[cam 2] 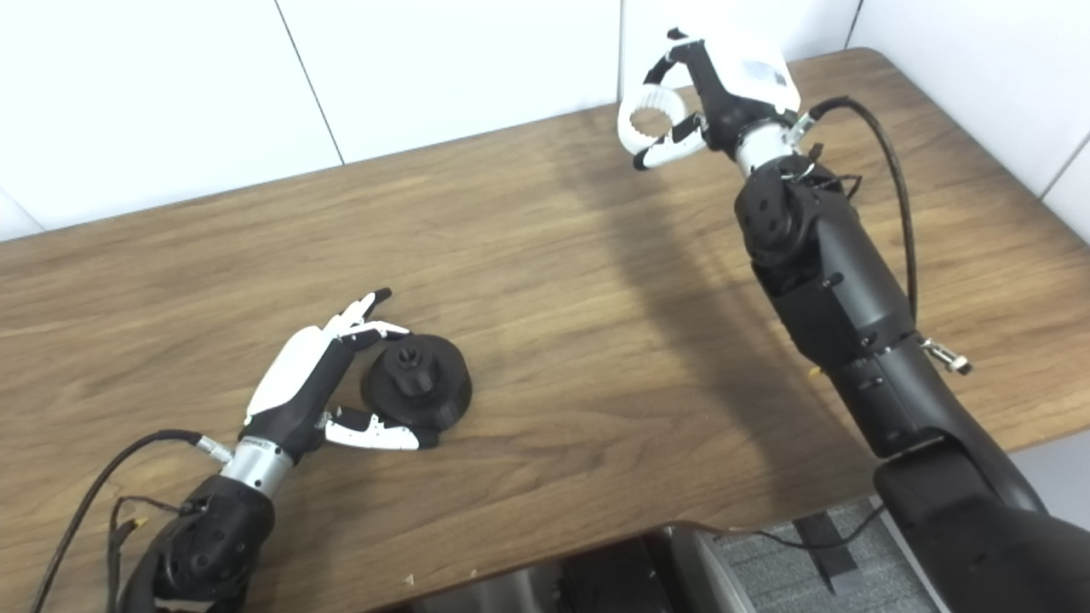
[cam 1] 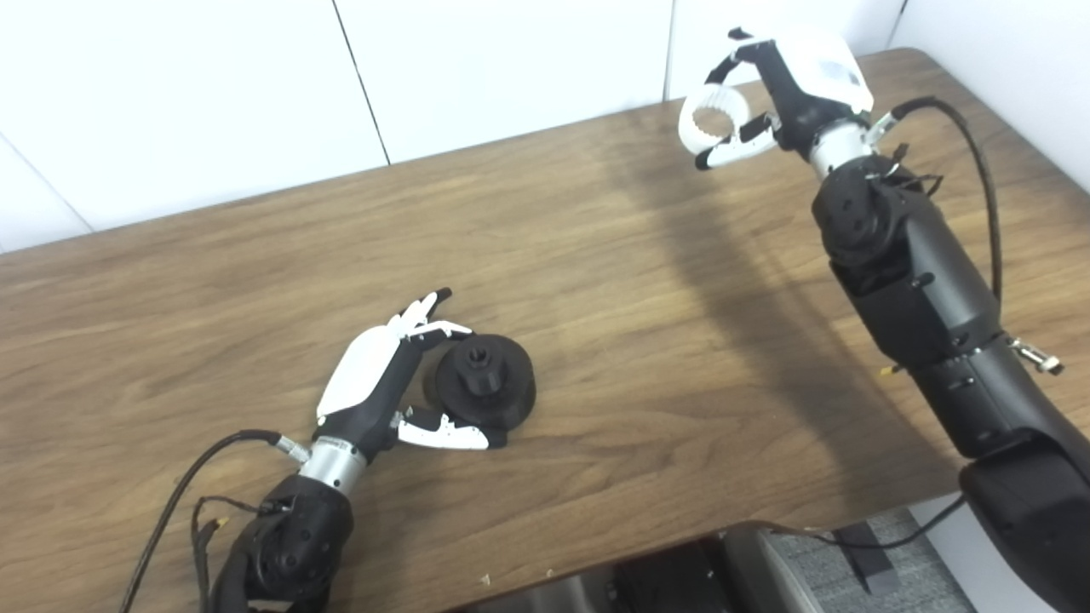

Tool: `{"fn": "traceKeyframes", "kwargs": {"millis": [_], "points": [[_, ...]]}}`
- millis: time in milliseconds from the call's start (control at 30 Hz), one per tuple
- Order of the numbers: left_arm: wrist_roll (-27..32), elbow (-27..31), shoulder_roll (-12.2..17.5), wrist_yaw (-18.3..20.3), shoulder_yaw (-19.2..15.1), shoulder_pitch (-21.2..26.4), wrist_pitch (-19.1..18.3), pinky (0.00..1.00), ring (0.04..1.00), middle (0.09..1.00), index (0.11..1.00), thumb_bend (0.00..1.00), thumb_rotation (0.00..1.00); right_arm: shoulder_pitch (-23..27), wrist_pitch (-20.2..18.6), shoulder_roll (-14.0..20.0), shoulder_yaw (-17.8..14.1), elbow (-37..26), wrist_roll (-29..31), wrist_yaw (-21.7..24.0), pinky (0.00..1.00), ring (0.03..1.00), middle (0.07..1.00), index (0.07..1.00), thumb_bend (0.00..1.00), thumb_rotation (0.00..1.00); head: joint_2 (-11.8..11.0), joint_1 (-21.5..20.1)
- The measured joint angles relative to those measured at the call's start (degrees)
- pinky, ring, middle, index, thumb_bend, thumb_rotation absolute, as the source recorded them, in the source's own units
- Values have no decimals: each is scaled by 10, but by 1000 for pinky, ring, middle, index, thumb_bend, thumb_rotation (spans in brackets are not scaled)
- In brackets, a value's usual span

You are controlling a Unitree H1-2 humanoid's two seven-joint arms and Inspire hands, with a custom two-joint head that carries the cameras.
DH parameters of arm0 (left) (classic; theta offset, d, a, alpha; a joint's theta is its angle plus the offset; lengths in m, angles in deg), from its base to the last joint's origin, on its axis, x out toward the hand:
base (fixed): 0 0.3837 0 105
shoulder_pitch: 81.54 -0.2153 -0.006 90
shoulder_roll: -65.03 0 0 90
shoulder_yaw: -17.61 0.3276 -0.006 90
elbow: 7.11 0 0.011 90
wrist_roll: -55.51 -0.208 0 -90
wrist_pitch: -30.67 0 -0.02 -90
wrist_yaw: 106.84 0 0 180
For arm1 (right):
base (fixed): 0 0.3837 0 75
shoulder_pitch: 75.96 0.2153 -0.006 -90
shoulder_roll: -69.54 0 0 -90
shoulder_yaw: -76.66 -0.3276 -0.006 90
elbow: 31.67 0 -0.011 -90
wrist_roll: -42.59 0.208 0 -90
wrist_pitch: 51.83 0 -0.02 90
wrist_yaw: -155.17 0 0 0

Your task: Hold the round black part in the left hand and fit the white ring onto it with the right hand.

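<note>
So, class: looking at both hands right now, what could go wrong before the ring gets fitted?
The left hand only cups the black part, which sits on the table, so it may slide when pressed. The right hand pinches the white ring far away; it could slip or tilt during the carry.

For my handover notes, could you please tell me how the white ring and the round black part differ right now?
The white ring is held up by the right hand at the table's far edge; the round black part rests on the table, cupped by the left hand. The ring is open in the middle, the black part has a raised hub. Both are round.
</note>
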Motion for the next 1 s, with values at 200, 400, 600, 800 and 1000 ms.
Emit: {"fn": "traceKeyframes", "kwargs": {"millis": [200,400,600,800,1000], "points": [[-8,0,-8,0,4,4,-11,1000,1000,1000,603,957,349,-1,1,1,-8,-2,3,7,950,876,883,491,522,144,12,70],[-20,1,-24,3,12,10,-28,1000,1000,1000,600,955,330,-6,6,2,-13,-5,11,7,929,857,883,490,523,144,19,69],[-20,1,-24,4,10,11,-29,1000,1000,1000,600,955,336,-10,14,2,-12,-5,11,7,914,859,880,490,524,144,29,66],[-18,2,-24,7,8,13,-33,1000,1000,1000,595,954,343,-21,21,1,-15,-46,20,9,886,854,868,489,524,142,54,64],[-20,2,-21,7,7,14,-34,1000,1000,1000,596,952,351,-82,26,0,-18,-114,23,18,823,818,861,489,525,142,55,62]]}}
